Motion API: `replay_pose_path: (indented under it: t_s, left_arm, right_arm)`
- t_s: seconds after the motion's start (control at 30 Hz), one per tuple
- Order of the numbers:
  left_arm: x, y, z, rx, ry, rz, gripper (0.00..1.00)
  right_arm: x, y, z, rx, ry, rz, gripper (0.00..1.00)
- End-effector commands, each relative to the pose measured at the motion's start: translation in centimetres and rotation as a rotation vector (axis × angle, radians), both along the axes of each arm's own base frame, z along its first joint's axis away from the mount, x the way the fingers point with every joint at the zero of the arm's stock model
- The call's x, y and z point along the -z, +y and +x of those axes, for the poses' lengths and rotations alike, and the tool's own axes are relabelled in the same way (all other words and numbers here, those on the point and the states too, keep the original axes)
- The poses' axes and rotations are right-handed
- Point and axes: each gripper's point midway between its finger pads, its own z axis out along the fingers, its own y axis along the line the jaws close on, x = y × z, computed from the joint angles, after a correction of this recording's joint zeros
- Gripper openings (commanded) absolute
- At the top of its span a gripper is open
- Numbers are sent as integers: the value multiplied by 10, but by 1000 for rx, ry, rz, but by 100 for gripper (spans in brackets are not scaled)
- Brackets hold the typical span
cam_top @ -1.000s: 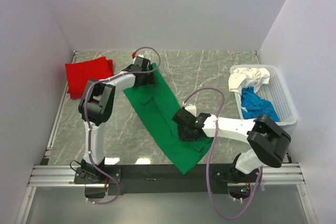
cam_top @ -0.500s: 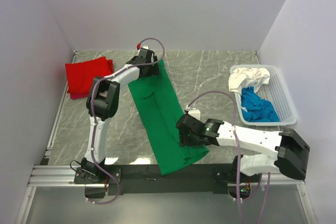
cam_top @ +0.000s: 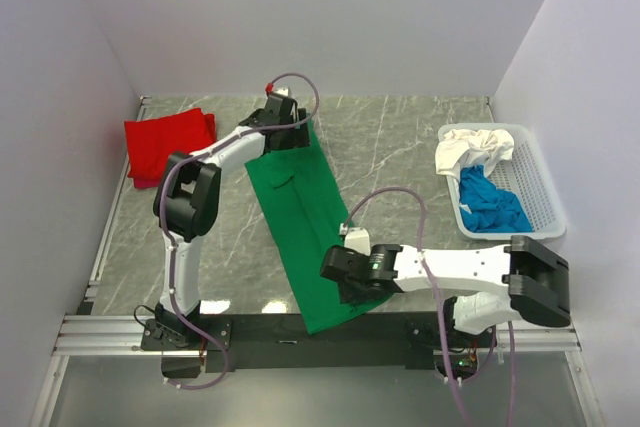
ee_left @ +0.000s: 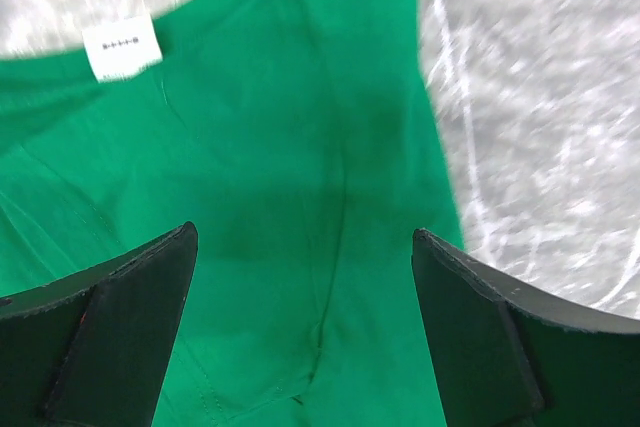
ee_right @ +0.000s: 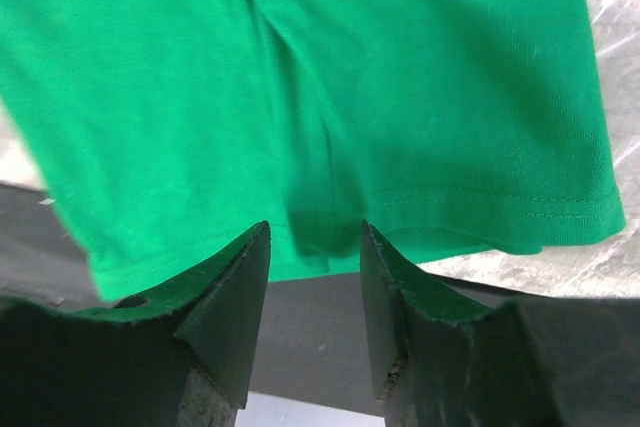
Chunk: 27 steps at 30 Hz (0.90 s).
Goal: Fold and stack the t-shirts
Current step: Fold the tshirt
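Marble table [cam_top: 400,147] bears green t-shirt [cam_top: 295,207] flat; left gripper [ee_left: 303,235] gapes over upper-centre collar, right gripper [ee_right: 315,227] at bottom hem, hold undeterminable; recommend pinching both layers squarely.

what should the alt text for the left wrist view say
A bright green t-shirt lies flat and fills most of the frame, its white neck label at upper left. Grey marbled table shows along the top and right. The left pincer is over it, its two dark fingers wide apart, holding nothing.
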Motion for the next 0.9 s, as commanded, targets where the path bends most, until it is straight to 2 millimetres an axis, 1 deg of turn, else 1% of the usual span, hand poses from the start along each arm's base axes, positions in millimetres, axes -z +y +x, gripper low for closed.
replay_pose_path:
  t_s: [0.0,0.07,0.1,0.13,0.17,0.2,0.23,0.3,0.4,0.6,0.73,0.8,0.87]
  left_arm:
    - [21,-6,-4,20,38,-18,94]
    - [28,-6,-5,23,50,-11,94]
    - [35,-5,-5,25,62,-3,94]
    - [38,-5,-5,25,67,1,94]
    - [38,-6,-4,29,66,1,94]
    - [44,-6,-4,30,78,10,94]
    - [47,-6,-4,30,82,11,94]
    - [51,-6,-3,32,88,14,94]
    - [56,-6,-4,32,95,12,94]
    - [60,-3,-4,29,102,16,94]
    - [61,1,-2,24,103,20,94]
    - [65,2,-1,22,112,25,94]
    - [65,5,2,17,112,30,94]
  right_arm:
    - [-6,9,6,33,-35,-12,47]
    - [-1,6,7,38,-32,-42,46]
    - [0,6,7,38,-31,-45,45]
    - [1,7,6,36,-28,-50,43]
    - [2,6,6,37,-27,-52,42]
    - [1,8,7,38,-30,-48,40]
    - [0,8,6,37,-28,-47,36]
    - [0,10,7,36,-30,-45,31]
    - [-1,11,6,31,-28,-39,15]
    - [1,13,1,6,-16,-52,0]
    - [-1,17,-4,-17,-12,-55,0]
    - [-2,19,-8,-28,-8,-56,0]
    - [0,18,-10,-32,-3,-76,0]
